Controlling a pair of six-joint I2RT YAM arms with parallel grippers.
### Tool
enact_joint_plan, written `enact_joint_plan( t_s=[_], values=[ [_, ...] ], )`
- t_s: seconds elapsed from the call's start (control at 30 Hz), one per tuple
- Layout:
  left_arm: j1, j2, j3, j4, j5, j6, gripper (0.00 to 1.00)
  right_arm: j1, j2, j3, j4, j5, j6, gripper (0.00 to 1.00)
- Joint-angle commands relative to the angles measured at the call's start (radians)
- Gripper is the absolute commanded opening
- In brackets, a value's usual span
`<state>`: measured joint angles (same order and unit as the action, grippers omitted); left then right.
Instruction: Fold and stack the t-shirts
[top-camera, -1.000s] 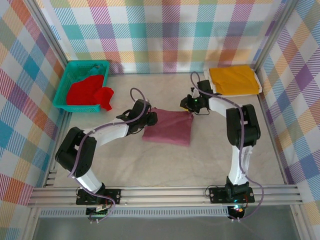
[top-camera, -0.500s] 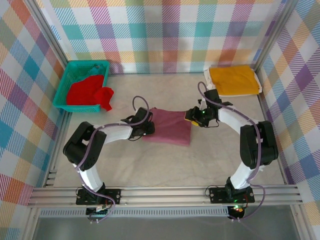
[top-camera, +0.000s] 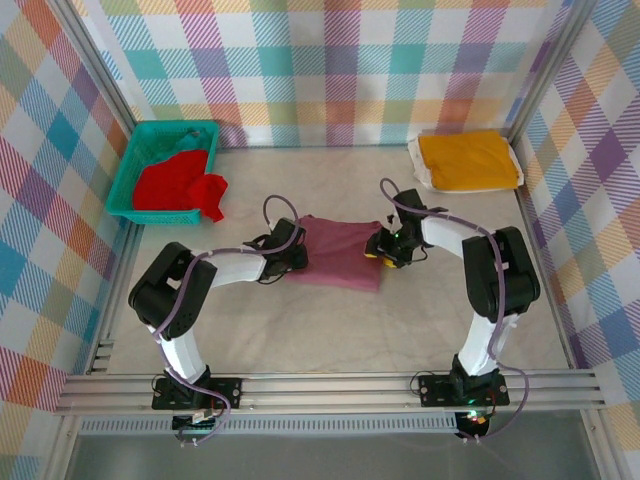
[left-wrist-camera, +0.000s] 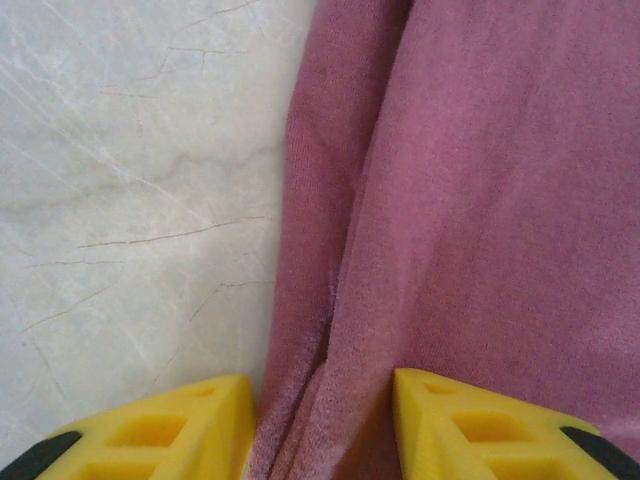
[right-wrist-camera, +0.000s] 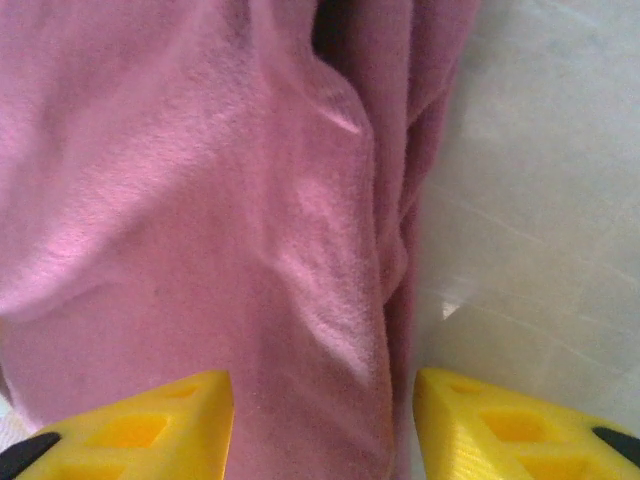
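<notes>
On the table (top-camera: 330, 330), the folded maroon t-shirt (top-camera: 340, 255) lies centre; I'd pinch both side edges evenly, then lift it level toward the yellow-orange t-shirt (top-camera: 468, 160) far right. There are three tees, the red t-shirt (top-camera: 175, 185) in the one basket (top-camera: 123, 172). The right gripper (top-camera: 381, 250) jaws gape astride an edge; the left gripper (top-camera: 297, 258) jaws are half-parted, and I can't tell if they grip.

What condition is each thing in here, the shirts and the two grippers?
maroon t-shirt: folded, lying flat.
yellow-orange t-shirt: folded, far right corner.
red t-shirt: crumpled in teal basket, spilling over its rim.
left gripper: astride the maroon edge, grip unclear.
right gripper: open over the maroon edge.
</notes>
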<state>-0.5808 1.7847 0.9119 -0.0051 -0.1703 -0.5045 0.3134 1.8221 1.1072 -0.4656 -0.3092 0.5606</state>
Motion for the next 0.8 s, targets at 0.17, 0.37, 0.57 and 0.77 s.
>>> enact_joint_plan(
  t_s=[0.17, 0.37, 0.57, 0.77],
  values=[
    [0.008, 0.071, -0.023, -0.004, -0.004, 0.005, 0.42, 0.029, 0.082, 0.019, 0.100, -0.074, 0.024, 0.51],
    [0.009, 0.060, -0.030, 0.005, 0.000, -0.002, 0.41, 0.070, 0.159, 0.049, 0.204, -0.164, 0.078, 0.36],
    [0.009, 0.006, -0.037, -0.011, -0.022, 0.007, 0.41, 0.071, 0.154, 0.063, 0.248, -0.130, 0.109, 0.15],
    [0.012, -0.074, -0.031, -0.021, -0.040, 0.015, 0.44, 0.069, 0.162, 0.131, 0.276, -0.159, 0.112, 0.03]
  ],
)
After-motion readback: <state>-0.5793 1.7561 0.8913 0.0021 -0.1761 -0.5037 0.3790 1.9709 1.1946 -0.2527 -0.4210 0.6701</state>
